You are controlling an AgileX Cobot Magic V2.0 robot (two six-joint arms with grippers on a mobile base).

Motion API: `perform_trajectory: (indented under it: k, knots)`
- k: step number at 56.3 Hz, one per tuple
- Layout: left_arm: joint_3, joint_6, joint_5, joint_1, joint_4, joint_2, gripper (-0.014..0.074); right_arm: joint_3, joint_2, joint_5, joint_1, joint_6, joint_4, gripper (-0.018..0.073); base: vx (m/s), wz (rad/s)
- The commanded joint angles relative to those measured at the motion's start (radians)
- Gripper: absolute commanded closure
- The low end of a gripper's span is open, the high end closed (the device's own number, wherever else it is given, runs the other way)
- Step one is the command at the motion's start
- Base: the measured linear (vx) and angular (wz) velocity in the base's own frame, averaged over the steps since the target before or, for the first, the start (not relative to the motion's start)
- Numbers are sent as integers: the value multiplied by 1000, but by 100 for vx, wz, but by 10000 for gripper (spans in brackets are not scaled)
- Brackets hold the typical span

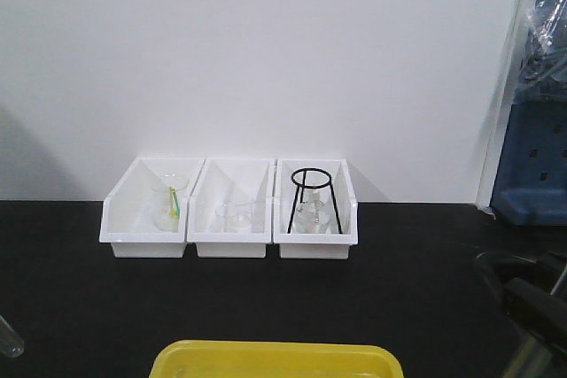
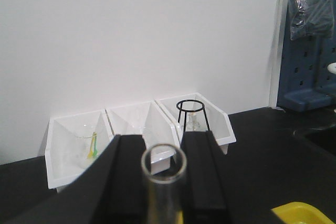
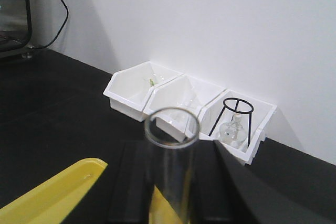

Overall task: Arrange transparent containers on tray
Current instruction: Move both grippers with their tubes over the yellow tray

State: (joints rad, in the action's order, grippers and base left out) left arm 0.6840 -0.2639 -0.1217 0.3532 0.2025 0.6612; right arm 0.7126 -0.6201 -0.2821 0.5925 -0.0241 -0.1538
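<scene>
In the left wrist view, a clear test tube (image 2: 164,167) stands upright between the black fingers, its round open rim facing the camera. My left gripper (image 2: 164,195) is shut on it. My right gripper (image 3: 170,195) is likewise shut on a second test tube (image 3: 171,145), held upright above the yellow tray (image 3: 47,198). In the front view the tray (image 1: 275,358) lies at the near edge of the black table. The rounded end of a tube (image 1: 11,340) shows at the bottom left. Dark parts of the right arm (image 1: 532,307) show at the lower right.
Three white open-front bins (image 1: 232,210) stand in a row against the white wall. The right one holds a black wire stand (image 1: 310,196) over a flask, and the left one holds a beaker with a yellow-green item (image 1: 174,201). Blue equipment (image 1: 532,165) stands at the far right.
</scene>
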Motion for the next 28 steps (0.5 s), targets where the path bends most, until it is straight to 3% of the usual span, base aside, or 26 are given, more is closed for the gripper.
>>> perform_trajectory:
  k: [1,28]
  knots:
    - [31,-3,84,5,-2,2,486,27,-1,84,-7,5,-12,571,2,0]
    - [31,-4,84,5,-2,3,486,27,-1,87,-7,-4,12,571,0,0]
